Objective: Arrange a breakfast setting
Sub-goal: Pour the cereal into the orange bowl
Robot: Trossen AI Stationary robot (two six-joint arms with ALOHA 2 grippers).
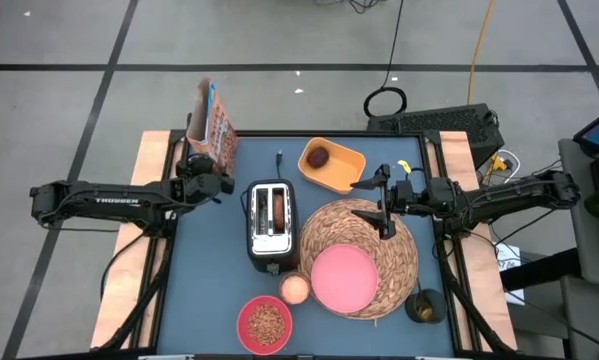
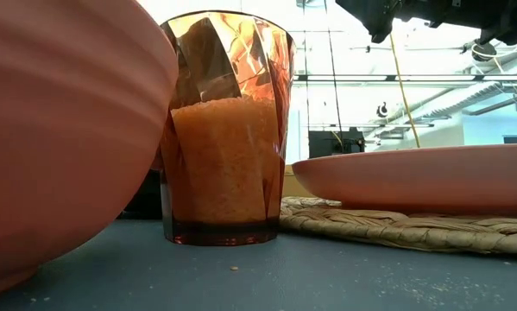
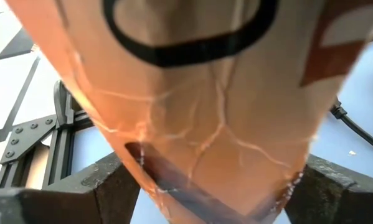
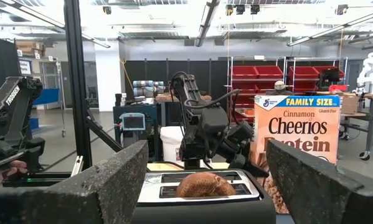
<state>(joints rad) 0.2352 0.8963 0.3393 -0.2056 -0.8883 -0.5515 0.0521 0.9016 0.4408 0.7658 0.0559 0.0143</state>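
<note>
Our left gripper [image 1: 216,172] is at the upper left of the high view, right by the cereal box [image 1: 210,122]. In the left wrist view the box [image 3: 192,106] fills the space between our two fingers [image 3: 111,186]. The fingers sit on each side of the box, but we cannot tell if they squeeze it or are letting go. Our best guess is that we are setting the box down at the back of the table.

To do this well, we want the box flat on its bottom before we pull away. Then we back the arm straight out, so a finger does not tip the tall box over.

Our right gripper [image 1: 386,203] hangs in the middle right of the high view, over the top edge of the mat [image 1: 399,285]. Its fingers [image 4: 99,186] are apart and hold nothing.

The plate [image 1: 343,278] lies on the mat, low and right of the middle. The bowl [image 1: 265,324] sits at the bottom, left of the mat, next to a cup [image 1: 295,288]. The bread [image 4: 205,185] is in the toaster [image 1: 271,228] in the middle. The fruit [image 1: 319,156] rests in a yellow tray [image 1: 349,170] near the top.
</note>
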